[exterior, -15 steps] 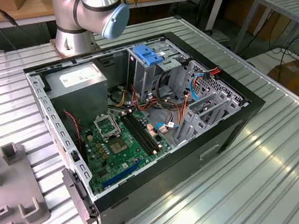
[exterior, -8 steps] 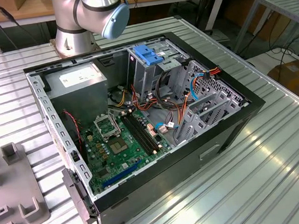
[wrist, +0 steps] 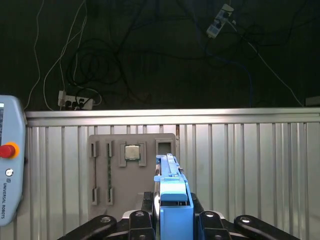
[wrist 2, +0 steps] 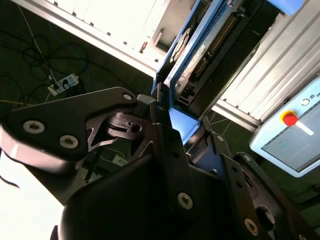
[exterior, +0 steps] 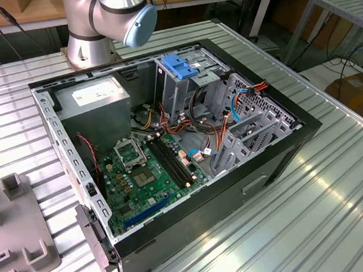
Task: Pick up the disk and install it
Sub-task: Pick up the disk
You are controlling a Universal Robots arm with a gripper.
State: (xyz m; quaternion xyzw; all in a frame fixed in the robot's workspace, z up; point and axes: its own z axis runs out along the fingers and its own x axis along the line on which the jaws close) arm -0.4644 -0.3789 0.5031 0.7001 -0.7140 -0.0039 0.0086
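The disk [wrist 2: 192, 60] is a flat dark drive with a pale label, edged by a blue plastic frame. In the first wrist view it stands edge-on as a narrow blue strip. A grey holder plate [exterior: 14, 235] lies at the exterior view's left. An open computer case [exterior: 285, 145] sits mid-way on the ribbed metal desk [exterior: 343, 210], and bare slats run on to the exterior view's right. In both wrist views the pincer [wrist: 172, 212] is closed narrowly on the disk, a finger against each flat side, holding it clear of the desk.
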